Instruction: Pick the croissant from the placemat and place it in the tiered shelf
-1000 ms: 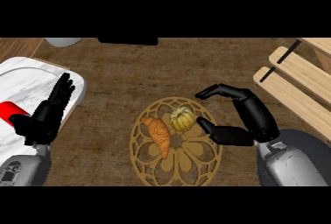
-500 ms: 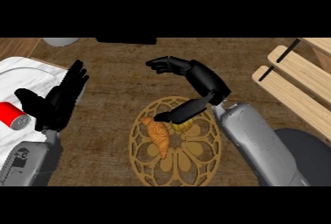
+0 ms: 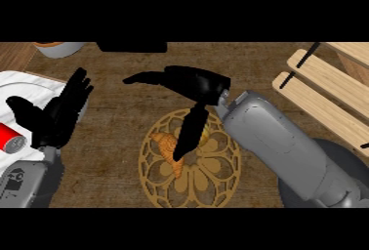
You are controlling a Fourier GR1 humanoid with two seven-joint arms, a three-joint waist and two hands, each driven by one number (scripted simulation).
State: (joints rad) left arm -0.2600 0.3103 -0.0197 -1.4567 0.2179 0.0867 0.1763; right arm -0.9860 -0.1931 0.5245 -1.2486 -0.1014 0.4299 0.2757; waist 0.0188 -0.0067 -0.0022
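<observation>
Head view: the croissant (image 3: 167, 146) lies on the round, openwork placemat (image 3: 216, 181) at the middle of the counter (image 3: 115, 161). The right hand (image 3: 193, 85) hangs above the placemat's far edge, fingers bent and pointing left, thumb stretched down across the croissant; whether it touches cannot be told. It holds nothing. The left hand (image 3: 57, 114) rests open at the left edge, fingers straight. The wooden tiered shelf (image 3: 331, 93) stands at the counter's right edge, well apart from the croissant. A red can (image 3: 10, 141) shows at the left edge.
</observation>
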